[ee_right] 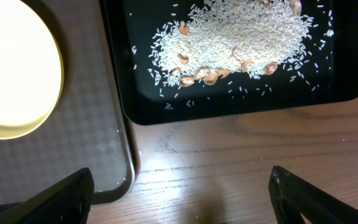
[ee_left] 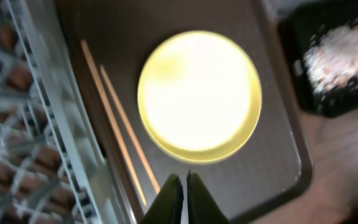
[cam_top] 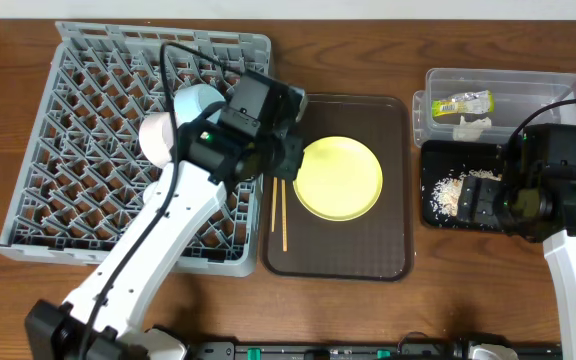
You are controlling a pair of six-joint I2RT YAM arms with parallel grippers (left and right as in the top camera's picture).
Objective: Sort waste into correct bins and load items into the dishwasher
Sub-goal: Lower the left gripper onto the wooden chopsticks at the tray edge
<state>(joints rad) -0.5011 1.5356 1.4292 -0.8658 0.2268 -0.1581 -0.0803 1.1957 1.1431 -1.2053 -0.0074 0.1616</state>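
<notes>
The round yellow plate [cam_top: 339, 178] lies on the brown serving tray [cam_top: 388, 262] with two thin wooden chopsticks [cam_top: 279, 212] to its left. In the left wrist view the plate [ee_left: 199, 96] and chopsticks [ee_left: 120, 124] lie just ahead of my left gripper [ee_left: 184, 182], which is shut and empty, above the tray's left edge. My right gripper [ee_right: 182, 186] is open and empty over bare table, in front of the black tray [ee_right: 123, 74] that holds rice crumbs [ee_right: 241, 37]. The clear tub [cam_top: 508, 82] holds the green-yellow wrapper [cam_top: 462, 102] and white tissue [cam_top: 472, 125].
The grey dish rack [cam_top: 88, 150] fills the left side. A white bowl [cam_top: 158, 137] and a pale bluish bowl [cam_top: 196, 100] appear to sit in it, partly hidden by my left arm. The plate's edge also shows in the right wrist view [ee_right: 11, 74].
</notes>
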